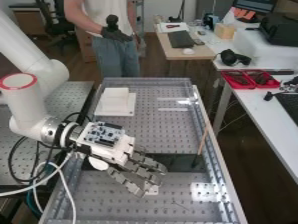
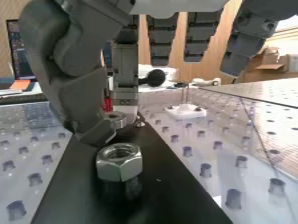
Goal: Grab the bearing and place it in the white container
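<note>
Fingers (image 2: 201,37) are held loosely extended and spread wide, with the thumb (image 2: 86,105) hung down opposite them. The bearing (image 2: 117,119), taken to be the round metal ring, is found just past the thumb's tip and partly hidden by it, towards the lower end of the nearest hanging finger. Whether it is touched by either cannot be told. It is seen flat, with a black strip (image 2: 166,195) behind it, so its axis is judged to be upright, with its rim set between the thumb on one side and that finger on the other. On this the grasp is thought to turn: the rim is best taken from its two sides, the thumb being brought in low and level.

Nearer the wrist camera, on the same strip, a hex nut (image 2: 120,162) is stood close beside the thumb's tip. It could be knocked if the ring were brought back towards it. Off the strip, on the perforated plate, a small white base with pins (image 2: 185,111) is set well apart.

In the high view, the white container (image 1: 115,100) is seen beyond the hand (image 1: 121,151), farther along the bench; a lift and carry that way will be called for.
</note>
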### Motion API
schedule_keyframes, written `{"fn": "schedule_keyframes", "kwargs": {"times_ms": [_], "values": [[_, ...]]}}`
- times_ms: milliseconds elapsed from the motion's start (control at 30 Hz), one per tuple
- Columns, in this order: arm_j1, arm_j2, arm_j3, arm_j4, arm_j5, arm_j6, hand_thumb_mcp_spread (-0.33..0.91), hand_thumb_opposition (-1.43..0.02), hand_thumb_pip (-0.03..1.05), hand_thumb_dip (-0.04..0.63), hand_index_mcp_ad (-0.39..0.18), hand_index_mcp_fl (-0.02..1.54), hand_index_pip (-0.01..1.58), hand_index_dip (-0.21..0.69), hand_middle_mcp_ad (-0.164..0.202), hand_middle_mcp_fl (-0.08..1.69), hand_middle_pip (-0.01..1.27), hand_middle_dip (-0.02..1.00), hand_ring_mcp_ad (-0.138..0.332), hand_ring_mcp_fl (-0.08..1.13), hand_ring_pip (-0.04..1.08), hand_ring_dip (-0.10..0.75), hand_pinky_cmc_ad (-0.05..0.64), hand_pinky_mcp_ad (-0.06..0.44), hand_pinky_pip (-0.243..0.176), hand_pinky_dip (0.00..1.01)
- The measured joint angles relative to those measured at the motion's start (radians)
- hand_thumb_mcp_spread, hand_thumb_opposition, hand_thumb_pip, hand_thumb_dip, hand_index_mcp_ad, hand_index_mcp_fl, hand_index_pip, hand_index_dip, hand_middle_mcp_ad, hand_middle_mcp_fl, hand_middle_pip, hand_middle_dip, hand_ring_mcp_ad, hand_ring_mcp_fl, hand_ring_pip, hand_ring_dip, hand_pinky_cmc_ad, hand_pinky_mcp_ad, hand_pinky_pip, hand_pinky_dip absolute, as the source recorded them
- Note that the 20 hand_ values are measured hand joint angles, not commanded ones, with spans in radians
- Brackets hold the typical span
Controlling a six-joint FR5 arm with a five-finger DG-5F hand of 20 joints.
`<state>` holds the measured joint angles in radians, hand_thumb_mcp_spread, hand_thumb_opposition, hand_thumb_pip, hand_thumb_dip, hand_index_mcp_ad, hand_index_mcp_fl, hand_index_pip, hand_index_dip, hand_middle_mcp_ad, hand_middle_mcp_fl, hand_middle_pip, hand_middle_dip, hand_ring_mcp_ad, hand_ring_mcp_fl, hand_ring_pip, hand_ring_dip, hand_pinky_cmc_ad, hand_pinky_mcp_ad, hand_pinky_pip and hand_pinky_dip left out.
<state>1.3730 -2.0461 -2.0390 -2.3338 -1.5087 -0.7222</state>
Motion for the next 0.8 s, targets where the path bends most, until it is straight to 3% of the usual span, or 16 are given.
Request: {"fn": "schedule_keyframes", "kwargs": {"times_ms": [800], "values": [[-0.002,0.031,0.018,-0.018,-0.014,-0.017,0.44,-0.93,0.58,0.33,-0.087,0.27,1.44,0.178,0.051,0.04,0.14,0.21,0.129,0.0,0.09,0.103,0.374,0.293,-0.024,0.19]]}}
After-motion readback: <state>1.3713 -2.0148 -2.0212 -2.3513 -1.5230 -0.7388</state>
